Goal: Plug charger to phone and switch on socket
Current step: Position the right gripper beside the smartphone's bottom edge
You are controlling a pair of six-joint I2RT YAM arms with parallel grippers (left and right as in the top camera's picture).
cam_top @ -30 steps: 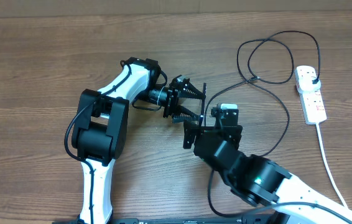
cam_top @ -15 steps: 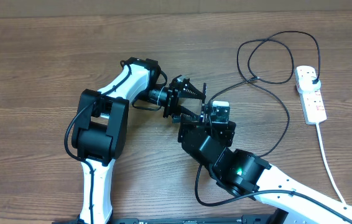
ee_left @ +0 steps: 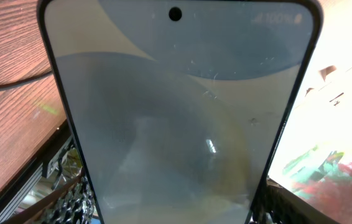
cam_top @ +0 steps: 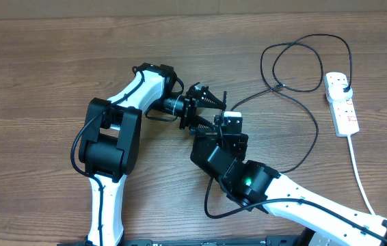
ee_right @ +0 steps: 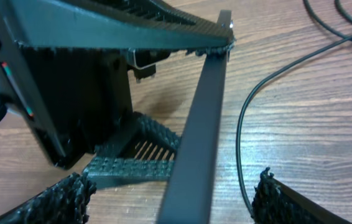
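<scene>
The left gripper (cam_top: 219,111) pinches the phone (ee_left: 176,112) between its jaws; the right gripper (ee_right: 173,193) has its jaws spread wide, one on each side of the phone's thin edge; the charger (ee_right: 244,124) is in the socket, away from those jaws; the socket (cam_top: 340,102) sits far from both; I think the phone is being steadied; next, the right jaws must grab the phone.

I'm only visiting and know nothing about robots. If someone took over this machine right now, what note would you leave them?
Left claw: shut on the slim rectangular smartphone with a pale blue-grey screen, held on edge.
Right claw: open, empty, a finger either side of the phone.
Long thin black charger cable: loose on the wooden table, white plug in the white power strip with red markings.
Done: phone gripped. Left: cable into phone, strip switched on.
</scene>
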